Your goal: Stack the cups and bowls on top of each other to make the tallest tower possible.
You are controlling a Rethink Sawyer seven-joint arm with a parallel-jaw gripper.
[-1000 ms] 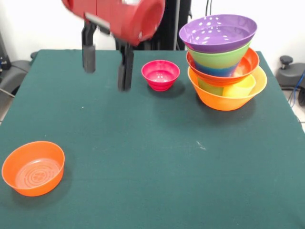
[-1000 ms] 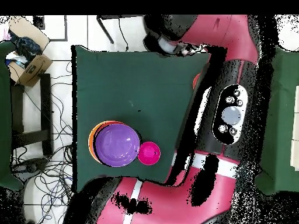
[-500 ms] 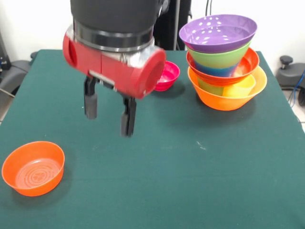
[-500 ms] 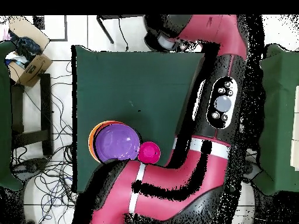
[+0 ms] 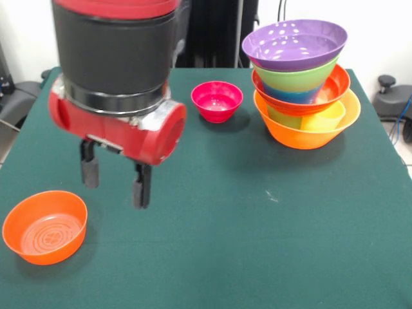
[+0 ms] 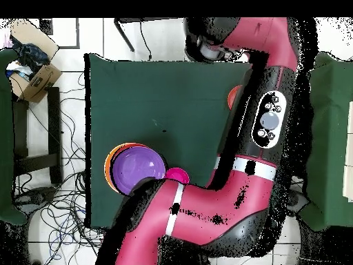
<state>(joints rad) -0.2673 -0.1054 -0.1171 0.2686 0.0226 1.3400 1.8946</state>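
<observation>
Wide bare green tabletop (image 5: 257, 244) across the near and middle stretch in the front view, with the small orange bowl (image 5: 44, 226) empty and upright close to the near left corner. Open, empty end effector (image 5: 114, 178) hanging well above and beside that bowl, fingers (image 5: 89, 170) spread and touching nothing. At the far right, the tower (image 5: 301, 84): big orange bowl (image 5: 308, 136) at the bottom holding yellow and green pieces, then red-orange, blue, lime green, and the purple bowl (image 5: 295, 42) on top, with the small pink bowl (image 5: 217, 100) empty and apart to its left.
</observation>
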